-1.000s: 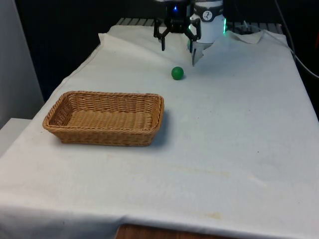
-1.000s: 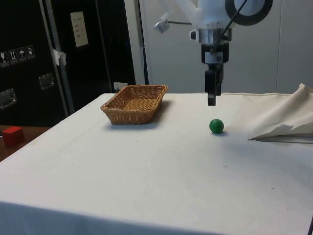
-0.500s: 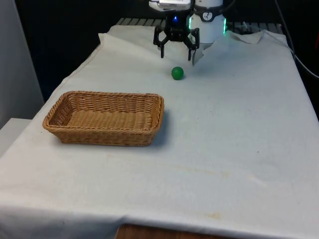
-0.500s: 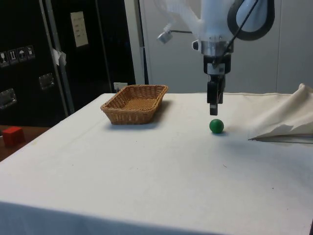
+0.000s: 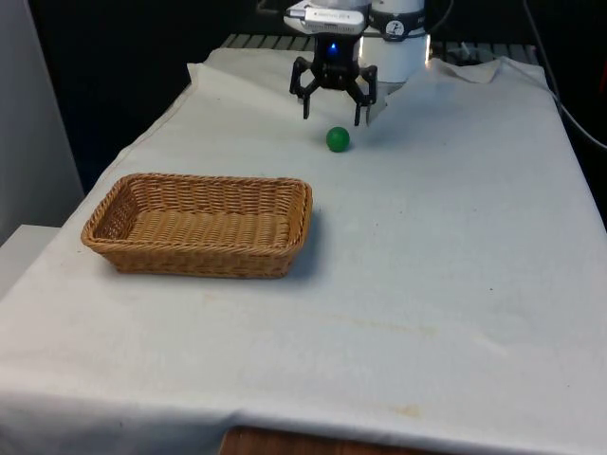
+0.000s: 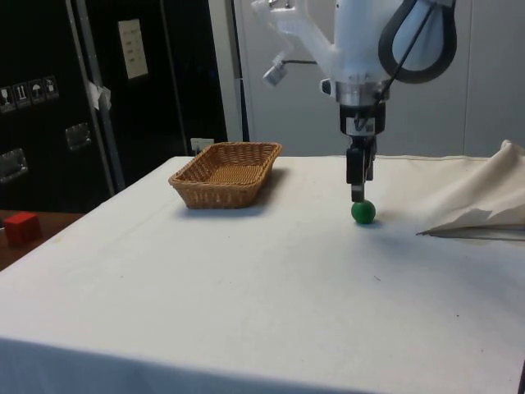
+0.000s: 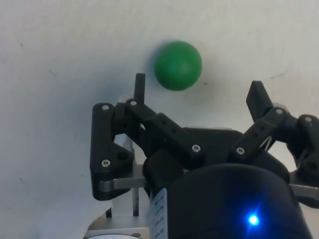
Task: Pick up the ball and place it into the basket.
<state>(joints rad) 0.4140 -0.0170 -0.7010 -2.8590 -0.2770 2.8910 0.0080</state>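
Hovering over the green ball [image 5: 338,139], the gripper [image 5: 332,116] has its fingers spread wide with nothing between them. Front view puts one fingertip [image 5: 305,113] off to the ball's left and the other off to its right, and the ball sits only slightly toward one side of the opening, not quite centred. Wrist view agrees: ball [image 7: 178,65] is closer to one fingertip [image 7: 140,82] than to the other. Side view has the gripper [image 6: 358,194] right at the top of the ball [image 6: 363,213]; I can't tell if it touches. Ball rests on the white cloth [image 5: 455,246] near the table's far end, well apart from the wicker basket [image 5: 201,223], which sits toward the front view's left with nothing in it.

Risks, as I judge them:
- Off-centre descent: the nearer finger could land on the ball or clip it, and a round ball on cloth rolls off easily.
- Closing while off-centre: one finger would reach the ball first and push it sideways out of the grip.
- Closing too high: the fingers would pinch above the widest part and squeeze the ball out downward.
- Going too low: fingertips could snag the cloth and drag it along with the ball.
- Weak hold during the long carry to the basket: ball could drop short of the rim.
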